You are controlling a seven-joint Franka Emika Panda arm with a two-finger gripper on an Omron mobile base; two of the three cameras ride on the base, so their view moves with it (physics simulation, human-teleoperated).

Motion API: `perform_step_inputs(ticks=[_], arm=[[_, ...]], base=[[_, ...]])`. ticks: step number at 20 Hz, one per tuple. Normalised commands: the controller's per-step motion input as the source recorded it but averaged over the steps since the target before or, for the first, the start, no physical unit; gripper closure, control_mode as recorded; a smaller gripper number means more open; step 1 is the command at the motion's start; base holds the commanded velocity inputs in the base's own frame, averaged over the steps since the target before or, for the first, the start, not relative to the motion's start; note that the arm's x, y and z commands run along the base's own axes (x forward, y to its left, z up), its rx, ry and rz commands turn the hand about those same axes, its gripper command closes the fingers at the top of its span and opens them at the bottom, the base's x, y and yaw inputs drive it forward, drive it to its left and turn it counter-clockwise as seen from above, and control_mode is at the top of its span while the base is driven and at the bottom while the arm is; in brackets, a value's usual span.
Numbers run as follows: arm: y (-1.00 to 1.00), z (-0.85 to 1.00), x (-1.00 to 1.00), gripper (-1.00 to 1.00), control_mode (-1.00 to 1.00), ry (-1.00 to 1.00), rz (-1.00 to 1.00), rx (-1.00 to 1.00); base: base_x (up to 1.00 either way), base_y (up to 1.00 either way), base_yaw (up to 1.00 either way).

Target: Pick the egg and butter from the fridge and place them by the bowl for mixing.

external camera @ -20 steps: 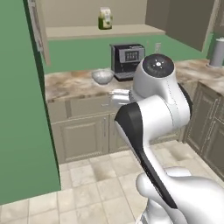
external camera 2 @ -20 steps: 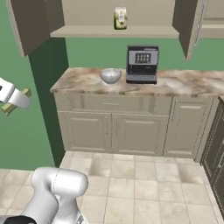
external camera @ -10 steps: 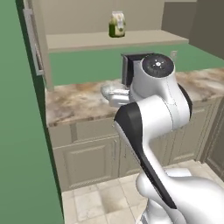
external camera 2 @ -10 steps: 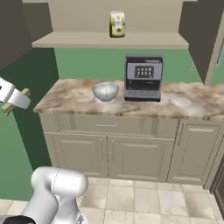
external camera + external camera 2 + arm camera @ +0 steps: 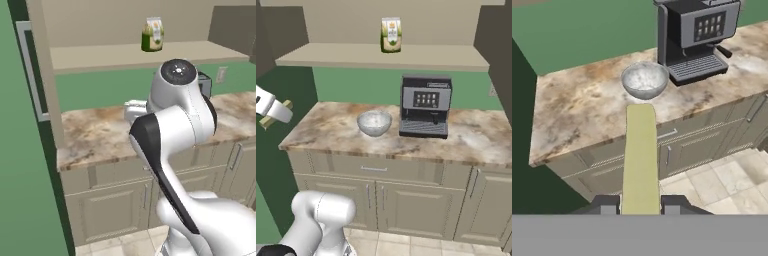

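Note:
My gripper (image 5: 640, 204) is shut on the butter (image 5: 640, 155), a pale-yellow stick that points away from the hand toward the counter. In the right base view the gripper (image 5: 271, 111) hangs at the left edge with the butter's (image 5: 287, 105) ends poking out, left of the counter's corner and above its height. The bowl (image 5: 644, 80) is a grey-white dish on the marbled counter (image 5: 572, 110), beyond the stick's far end; it also appears as the bowl (image 5: 374, 122), and in the left base view it is hidden behind my arm. The egg is out of view.
A dark coffee machine (image 5: 425, 106) stands right of the bowl. A green-and-yellow packet (image 5: 390, 35) sits on the shelf above. Beige cabinets (image 5: 376, 200) run under the counter. A tall door with a long grey bar handle (image 5: 30, 70) stands at the left; I cannot tell if it is the fridge.
The base has driven toward the counter, so bowl, coffee machine and shelf loom larger in the right base view. The butter stays in the shut gripper.

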Motion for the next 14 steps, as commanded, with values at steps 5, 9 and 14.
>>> perform_step_inputs(ticks=[5,9,14], arm=[[0.0,0.0,0.0,1.0,1.0,0.0,0.0,0.0],[0.0,0.0,0.0,1.0,1.0,0.0,0.0,0.0],[0.0,0.0,0.0,1.0,1.0,0.0,0.0,0.0]], base=[[0.0,-0.1,0.28],[0.0,0.0,0.16],[0.0,-0.21,-0.05]])
